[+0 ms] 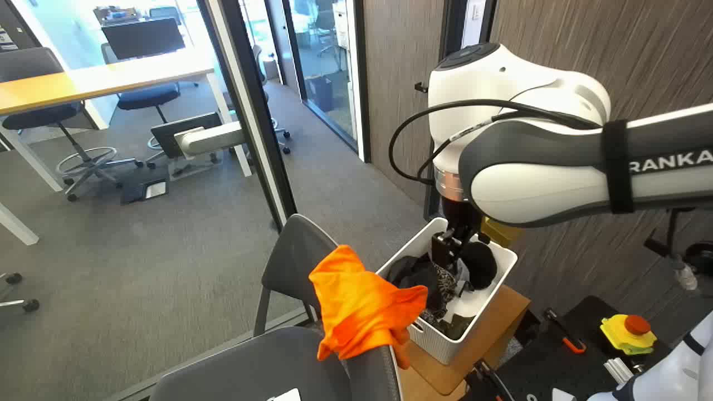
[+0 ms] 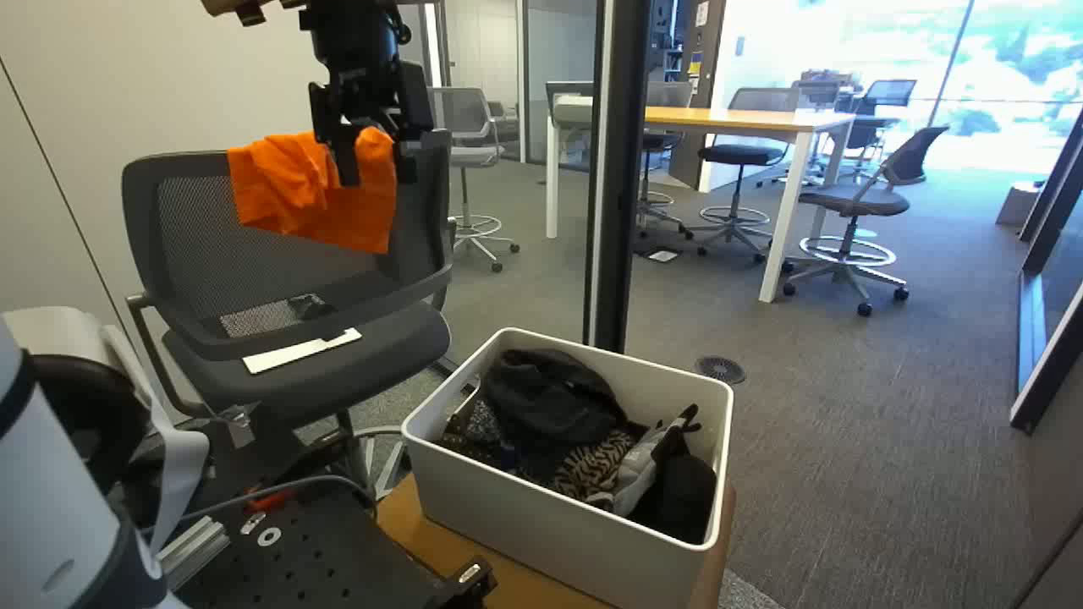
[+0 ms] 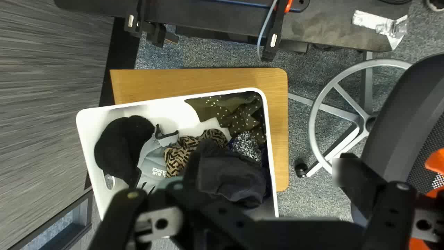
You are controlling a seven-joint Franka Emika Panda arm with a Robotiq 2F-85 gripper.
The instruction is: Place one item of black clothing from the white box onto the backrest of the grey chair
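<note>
The white box [image 1: 431, 341] [image 2: 541, 529] [image 3: 272, 166] holds a heap of clothes. On top lies dark, crumpled black clothing [image 2: 550, 397] [image 3: 232, 177], partly covered by a finger in the wrist view. A rounded black item [image 2: 684, 489] [image 3: 119, 149] sits at the box's other end. An orange garment [image 1: 362, 306] [image 2: 313, 194] drapes over the backrest of the grey chair [image 1: 295, 259] [image 2: 190, 211]. High above, my gripper [image 2: 376, 161] [image 3: 270, 165] is wide open with nothing held. In the wrist view its fingers span from the box to the backrest.
Beneath the box is a wooden stand [image 3: 197, 80]. A patterned cloth [image 3: 178, 156] and a grey glove [image 3: 152, 165] share the box. A white strip [image 2: 300, 349] rests on the seat. Close behind stands a dark glass-wall post [image 2: 613, 169]; a black bench [image 2: 296, 541] borders the stand.
</note>
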